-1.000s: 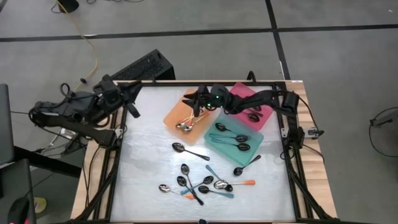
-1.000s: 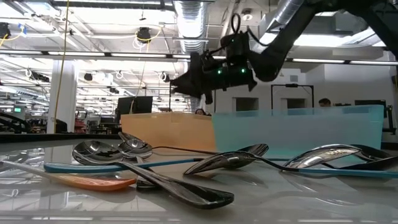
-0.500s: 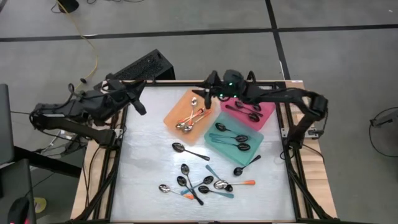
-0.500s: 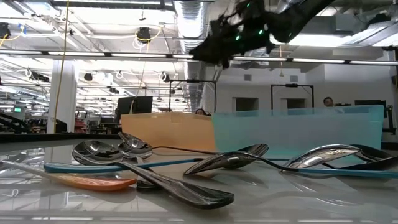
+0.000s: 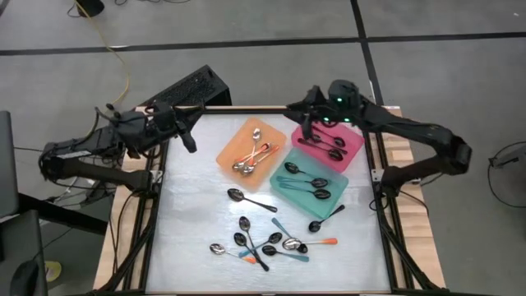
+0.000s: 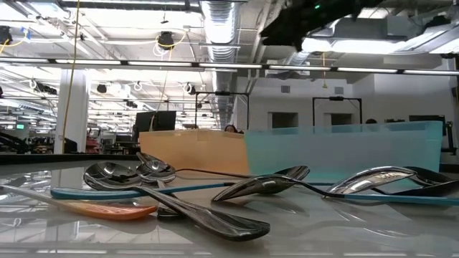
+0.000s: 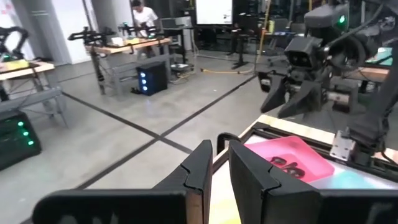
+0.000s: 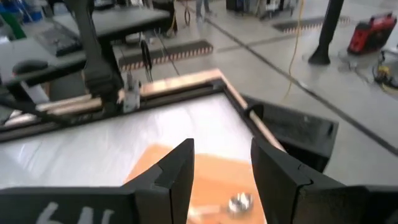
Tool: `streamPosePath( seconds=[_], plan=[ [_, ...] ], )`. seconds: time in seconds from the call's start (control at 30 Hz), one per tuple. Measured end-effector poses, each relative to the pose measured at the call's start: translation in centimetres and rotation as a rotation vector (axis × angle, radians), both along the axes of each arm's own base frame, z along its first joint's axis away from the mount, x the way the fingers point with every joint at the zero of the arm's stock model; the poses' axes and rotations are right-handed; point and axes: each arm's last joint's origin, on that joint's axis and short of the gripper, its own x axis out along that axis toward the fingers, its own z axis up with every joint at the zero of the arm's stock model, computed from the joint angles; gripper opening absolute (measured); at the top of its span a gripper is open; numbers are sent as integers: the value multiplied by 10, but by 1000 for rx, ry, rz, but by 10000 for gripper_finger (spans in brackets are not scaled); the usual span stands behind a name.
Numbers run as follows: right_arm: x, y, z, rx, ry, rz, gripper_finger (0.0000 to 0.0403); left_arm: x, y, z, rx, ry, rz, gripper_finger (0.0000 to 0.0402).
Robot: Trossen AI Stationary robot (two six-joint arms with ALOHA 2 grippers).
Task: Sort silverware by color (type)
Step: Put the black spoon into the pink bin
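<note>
Moved: right gripper, withdrawn from over the orange tray to the counter's far edge, jaws apart, empty. Left gripper waiting at far left corner, jaws narrow, empty. Unsorted spoons remain clustered near front; sorting unfinished.

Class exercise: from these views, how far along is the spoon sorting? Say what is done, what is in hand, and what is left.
Done: spoons already lie in the orange tray, teal tray and pink tray. In hand: nothing; the right tool is open above the pink tray's far end, and the left tool waits at the table's left edge. Left: the loose spoons near the front.
</note>
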Motion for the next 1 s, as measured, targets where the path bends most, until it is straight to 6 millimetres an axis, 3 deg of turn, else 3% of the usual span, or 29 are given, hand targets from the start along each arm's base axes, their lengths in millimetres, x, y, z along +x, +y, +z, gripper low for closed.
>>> streamPosePath(
  seconds=[0.23,0.43,0.57,0.8,1.0],
  plan=[
    [-42,30,7,86,164,-4,168,-3,5,1,20,11,-51,41],
    [-56,64,0,211,311,57,168,-2,4,1,5,1,-94,41],
    [-57,91,-14,251,461,64,168,-1,2,0,-27,3,-174,41],
    [-55,143,-52,341,567,80,168,0,-5,-6,-77,26,-255,41],
    [-60,191,-86,368,588,92,168,10,-22,-29,-111,17,-458,41]
  ],
)
